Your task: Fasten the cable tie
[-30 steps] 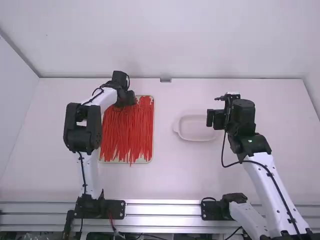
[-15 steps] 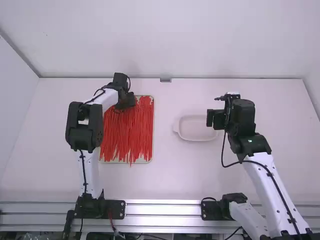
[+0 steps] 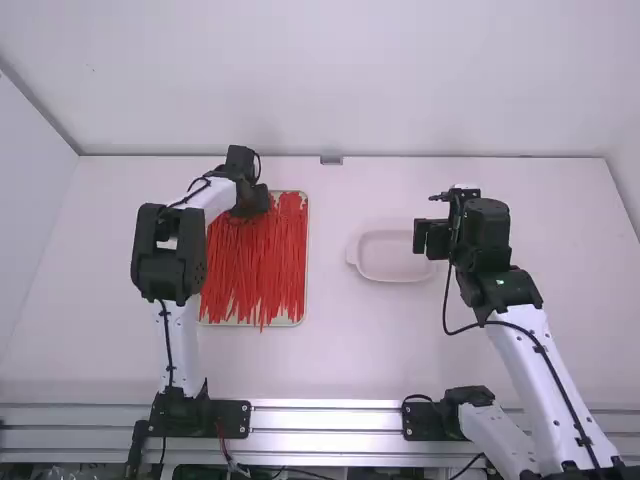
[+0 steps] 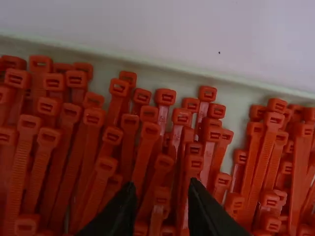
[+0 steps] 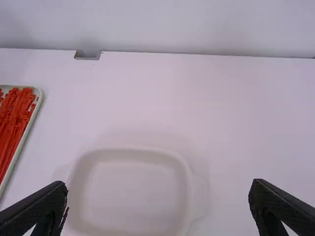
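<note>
**Item 1. Left end effector** (image 4: 161, 192). Fingers spread, and I can see nothing pinched between them. It sits low over the far end of the tray (image 3: 305, 295), on the left half of the bench (image 3: 400, 330).

**Item 2. Cable ties** (image 3: 258, 265). Orange, in a loose heap that fills the tray. Their long axes run roughly from the far bench edge towards the arm bases. The square heads crowd the far end, and the tails trail to the near rim, a few overhanging it. I judge none is fastened yet.

**Item 3. Governing relation.** The heads lie directly under and just beyond the left fingertips. The finger gap is set across the ties' long axis, with several straps lying within it. I judge that closing here risks taking more than one tie.

**Item 4. Right end effector** (image 5: 157, 199). Fingers wide apart and empty. It hovers beside the white dish (image 3: 385, 257), well apart from the tray. The left arm is much the nearer to the ties.
</note>
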